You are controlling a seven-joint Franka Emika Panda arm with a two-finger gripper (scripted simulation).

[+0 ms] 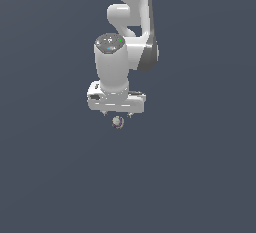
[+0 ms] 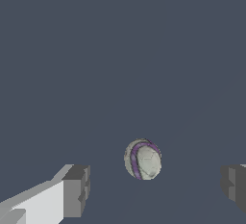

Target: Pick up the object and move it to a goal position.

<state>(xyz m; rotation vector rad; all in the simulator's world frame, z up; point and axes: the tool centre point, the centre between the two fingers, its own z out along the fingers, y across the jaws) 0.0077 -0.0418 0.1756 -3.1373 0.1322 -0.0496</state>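
Note:
The object is a tiny pale grey-white ball (image 1: 117, 122) with purplish stripes, lying on the flat dark grey ground. My white gripper (image 1: 116, 113) hangs straight above it, fingers pointing down; only the fingertips peek out below the hand. In the wrist view the ball (image 2: 142, 159) lies between the two finger pads (image 2: 77, 191), clear of both. The gripper (image 2: 156, 188) is open wide and empty, with a gap on each side of the ball.
The dark grey ground (image 1: 50, 177) spreads flat in every direction. The white arm (image 1: 130, 22) rises behind the hand toward the top of the exterior view.

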